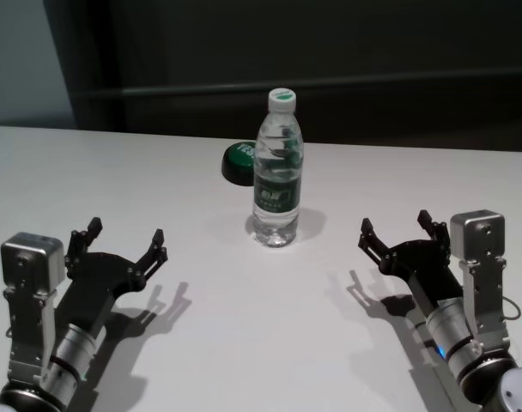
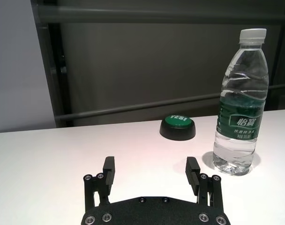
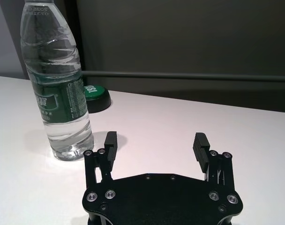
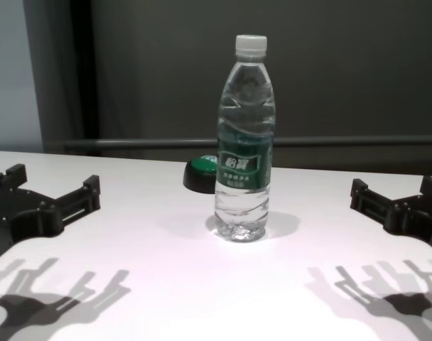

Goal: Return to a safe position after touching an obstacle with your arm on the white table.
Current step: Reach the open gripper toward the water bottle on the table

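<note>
Bottle [image 1: 276, 167] upright mid-desk [image 1: 115, 172], just before a green button [image 1: 238, 161] — lies ahead and between both arms, well apart. Left gripper [image 1: 124, 242] spread, empty; right gripper [image 1: 397, 230] spread, empty — roughly equally near.

Dark panelled wall [image 4: 344, 71] with a horizontal rail [image 4: 273, 141] behind.

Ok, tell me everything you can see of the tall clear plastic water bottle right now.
The tall clear plastic water bottle stands upright near the middle of the white table, its white screw cap on and a dark green label around its middle. It looks nearly full of water, with ribbed walls. Nothing touches it but the tabletop. A low black-and-green dome button sits just behind it. The left gripper and right gripper are both open and well clear.
</note>
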